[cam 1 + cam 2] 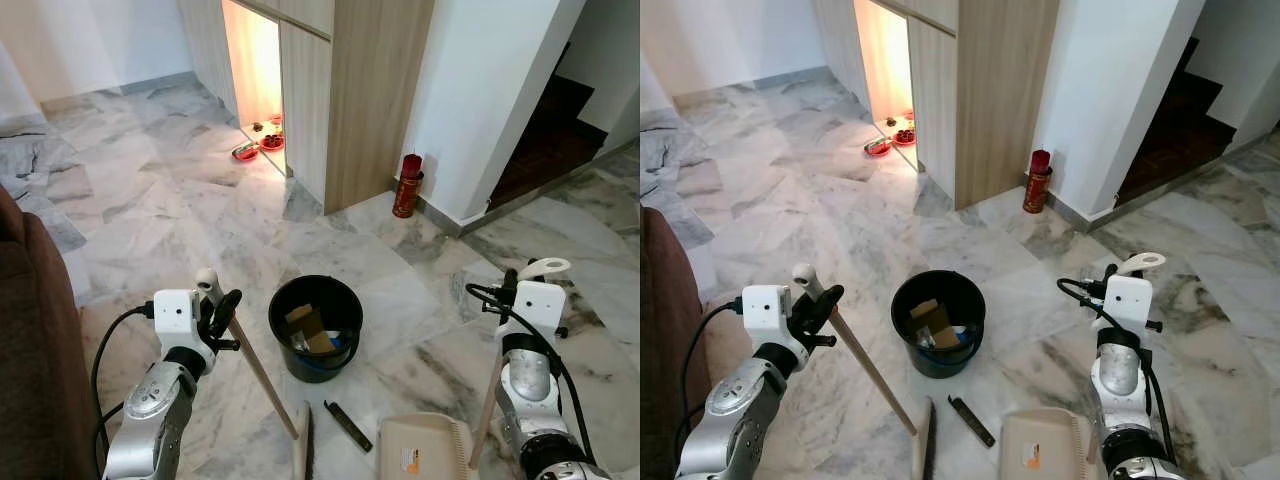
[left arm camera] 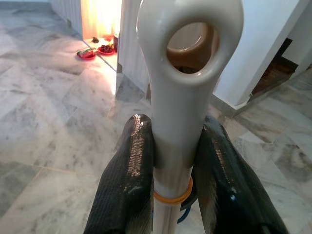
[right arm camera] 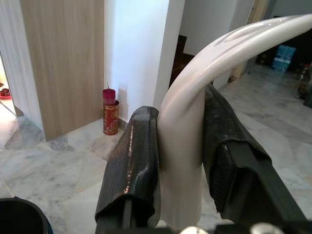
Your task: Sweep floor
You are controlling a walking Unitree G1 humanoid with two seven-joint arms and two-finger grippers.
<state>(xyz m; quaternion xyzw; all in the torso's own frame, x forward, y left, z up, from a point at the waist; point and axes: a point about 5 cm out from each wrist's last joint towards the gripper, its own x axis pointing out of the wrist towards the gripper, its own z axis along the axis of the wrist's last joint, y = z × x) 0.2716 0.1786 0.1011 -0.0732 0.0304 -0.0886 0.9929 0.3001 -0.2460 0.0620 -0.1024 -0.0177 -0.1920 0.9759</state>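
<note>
**Broom and dustpan gripped high, bucket close between**

The left gripper [image 1: 222, 310] is clamped on the top of the wooden-handled broom [image 1: 262, 375], its head down by a small dark strip of debris [image 1: 348, 425]. A swing could likely knock the black plastic bucket [image 1: 315, 327] just beside. The right gripper [image 1: 512, 283] pinches the beige dustpan [image 1: 425, 447]'s white handle; held so high, it may twist.

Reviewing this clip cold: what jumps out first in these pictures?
The round black plastic bucket on the marble floor, holding scraps, sits between the arms. The left gripper clamps the wooden broom handle with cream cap; the right gripper clamps the beige dustpan's white looped handle.
</note>
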